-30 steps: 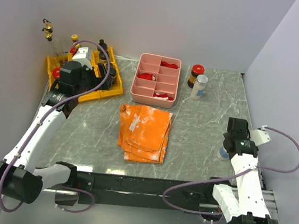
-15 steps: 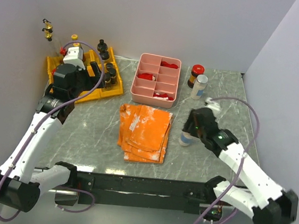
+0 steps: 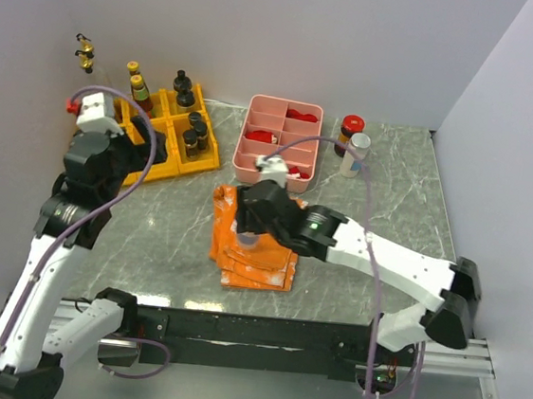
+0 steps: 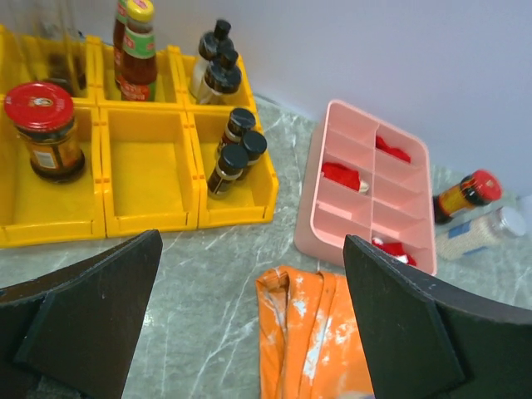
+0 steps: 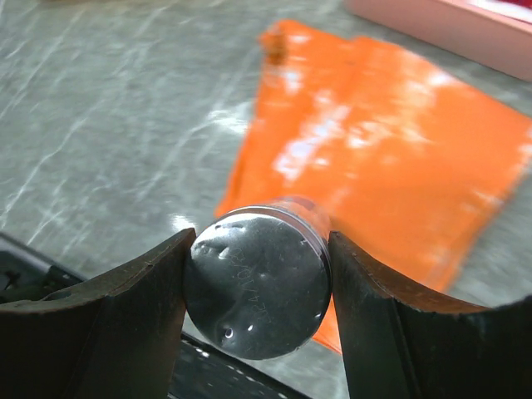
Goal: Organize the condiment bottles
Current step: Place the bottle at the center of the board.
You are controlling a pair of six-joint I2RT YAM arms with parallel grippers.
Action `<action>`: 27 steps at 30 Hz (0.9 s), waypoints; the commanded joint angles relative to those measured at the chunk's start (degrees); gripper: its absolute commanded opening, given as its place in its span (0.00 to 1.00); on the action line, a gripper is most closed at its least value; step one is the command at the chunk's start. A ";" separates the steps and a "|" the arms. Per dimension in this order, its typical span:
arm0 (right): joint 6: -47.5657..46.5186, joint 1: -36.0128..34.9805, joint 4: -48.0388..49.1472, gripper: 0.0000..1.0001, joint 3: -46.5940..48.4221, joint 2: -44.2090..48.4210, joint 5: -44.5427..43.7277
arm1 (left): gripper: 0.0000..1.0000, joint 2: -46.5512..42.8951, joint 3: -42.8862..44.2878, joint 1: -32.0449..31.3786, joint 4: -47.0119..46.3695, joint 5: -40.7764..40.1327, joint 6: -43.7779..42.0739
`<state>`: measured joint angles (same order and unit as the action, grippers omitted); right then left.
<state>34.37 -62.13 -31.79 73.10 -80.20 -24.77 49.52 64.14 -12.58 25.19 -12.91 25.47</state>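
My right gripper is shut on a small clear jar with a silver cap and holds it above the orange cloth. My left gripper is open and empty, raised in front of the yellow bins. The bins hold a red-capped jar, a yellow-capped bottle, dark black-capped bottles at the back and three small dark bottles. A red-capped bottle and a clear silver-capped bottle stand right of the pink tray.
The pink divided tray holds red pieces. The orange folded cloth lies at the table's middle. One front bin holds nothing. Walls close in the table at the back and on both sides.
My right arm has swung from the table's right side to the left, carrying the jar over the orange cloth. My left gripper has drawn back from the yellow bins.
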 commanded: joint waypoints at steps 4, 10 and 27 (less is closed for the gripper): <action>-4.92 -6.68 10.86 0.32 12.49 -12.33 1.57 | 0.96 -6.71 4.76 -0.08 6.36 -3.18 3.00; -7.30 -9.59 13.42 0.33 21.63 -24.37 4.38 | 0.96 -9.35 5.30 -0.08 9.52 -1.95 3.53; -9.32 -11.17 15.62 0.72 23.76 -33.00 0.60 | 0.96 -11.46 1.69 -0.08 12.15 -1.59 4.58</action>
<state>25.63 -73.12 -18.83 95.70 -115.02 -22.04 37.04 66.48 -12.58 35.57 -14.87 28.45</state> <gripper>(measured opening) 0.688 0.967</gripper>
